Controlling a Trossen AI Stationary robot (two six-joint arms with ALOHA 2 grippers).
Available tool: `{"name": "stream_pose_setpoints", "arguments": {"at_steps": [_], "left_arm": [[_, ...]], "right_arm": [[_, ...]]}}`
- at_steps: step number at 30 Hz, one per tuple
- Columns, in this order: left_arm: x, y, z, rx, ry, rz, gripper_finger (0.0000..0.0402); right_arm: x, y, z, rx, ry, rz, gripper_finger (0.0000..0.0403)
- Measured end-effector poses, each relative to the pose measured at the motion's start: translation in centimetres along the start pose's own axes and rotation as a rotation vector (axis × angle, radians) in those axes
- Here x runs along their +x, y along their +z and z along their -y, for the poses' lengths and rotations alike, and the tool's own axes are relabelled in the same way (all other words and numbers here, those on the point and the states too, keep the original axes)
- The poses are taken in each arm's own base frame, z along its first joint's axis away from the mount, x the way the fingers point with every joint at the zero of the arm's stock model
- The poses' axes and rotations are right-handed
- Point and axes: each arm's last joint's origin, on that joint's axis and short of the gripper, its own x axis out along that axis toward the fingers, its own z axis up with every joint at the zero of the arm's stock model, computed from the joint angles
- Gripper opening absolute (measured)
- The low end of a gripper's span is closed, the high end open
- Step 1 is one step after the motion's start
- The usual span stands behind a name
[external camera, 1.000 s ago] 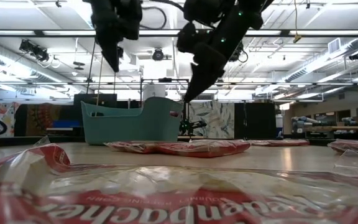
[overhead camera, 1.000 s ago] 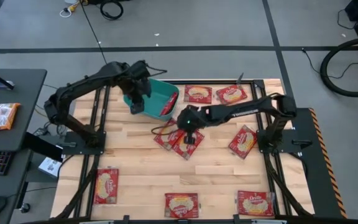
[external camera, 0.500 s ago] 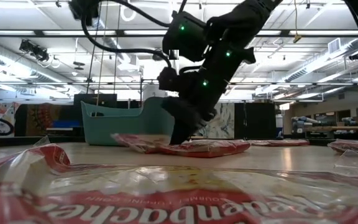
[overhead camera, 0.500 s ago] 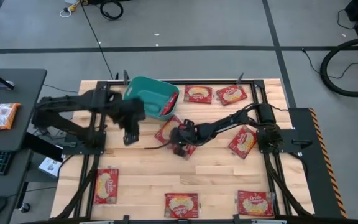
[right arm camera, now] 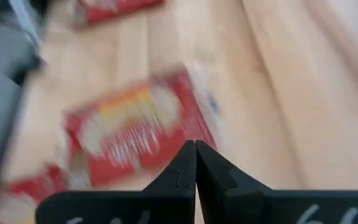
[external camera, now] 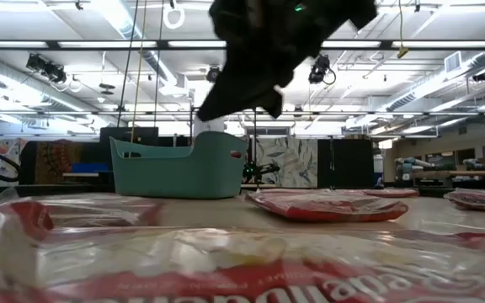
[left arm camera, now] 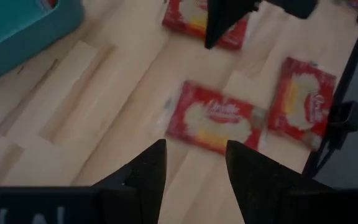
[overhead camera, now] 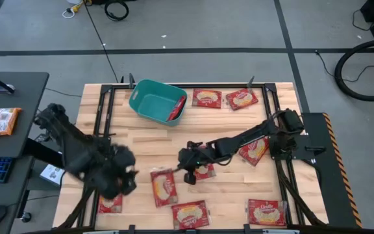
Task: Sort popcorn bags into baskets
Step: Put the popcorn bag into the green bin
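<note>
Left gripper (overhead camera: 127, 177), fingers spread and empty, hovers beside a popcorn bag (overhead camera: 163, 187); right gripper (overhead camera: 188, 175), fingers closed empty, hangs just beyond it.

you have a teal basket (overhead camera: 153, 104) at the table's far edge with one red popcorn bag (overhead camera: 176, 110) leaning inside its right wall, while the other popcorn bags (overhead camera: 163, 188), red with cream-yellow ovals, lie flat and scattered over the wooden table.

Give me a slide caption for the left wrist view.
Open left gripper hovers over a popcorn bag on the wooden table.
</note>
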Motion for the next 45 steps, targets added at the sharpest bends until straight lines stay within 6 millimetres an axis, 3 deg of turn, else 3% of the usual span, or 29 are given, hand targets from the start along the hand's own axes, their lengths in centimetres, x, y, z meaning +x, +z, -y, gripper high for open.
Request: {"name": "stream_pose_setpoints", "arguments": {"at_steps": [4,8,12,15,19,22,26,31,38,41,45], "left_arm": [[0.8,-3.1,2.8,-0.023,-0.016,0.02,0.0172],[3.4,-6.1,5.8,0.008,0.004,-0.004,0.0172],[6.9,-7.5,6.3,0.076,0.187,-0.089,0.0172],[9.4,-6.4,5.9,0.133,0.305,-0.118,0.0172],[12.8,-3.1,6.3,0.218,0.246,-0.148,0.0172],[15.5,-0.9,6.3,0.33,0.196,-0.188,0.0172],[18.7,1.1,4.2,0.464,0.277,-0.326,0.0172],[20.7,2.0,1.7,0.55,0.329,-0.416,0.0172],[22.3,-2.7,-1.6,0.411,0.246,-0.543,0.0172],[22.2,-4.5,-1.7,0.38,0.21,-0.542,0.0172],[21.5,-6.5,-0.6,0.32,0.117,-0.599,0.0172]], "right_arm": [[-0.8,-0.8,-0.9,-0.096,-0.062,-0.047,0.0006],[-0.8,-1.6,-3.1,-0.129,0.054,-0.063,0.0006],[-1.4,-2.7,-5.8,-0.05,0.109,-0.055,0.0006],[-1.8,-3.1,-7.4,0.069,0.106,-0.014,0.0006],[-1.4,-4.2,-9.6,0.214,0.126,0.042,0.0005],[-0.1,-5.5,-11.3,0.299,0.163,0.093,0.0005],[2.4,-6.9,-13.0,0.339,0.125,0.114,0.0005],[5.2,-5.4,-15.0,0.292,0.103,0.112,0.0005],[8.6,-4.7,-14.8,0.172,-0.017,-0.036,0.0005],[8.9,-4.7,-14.0,0.147,-0.057,-0.066,0.0006],[8.8,-4.7,-11.3,0.15,-0.21,-0.171,0.0006]]}}
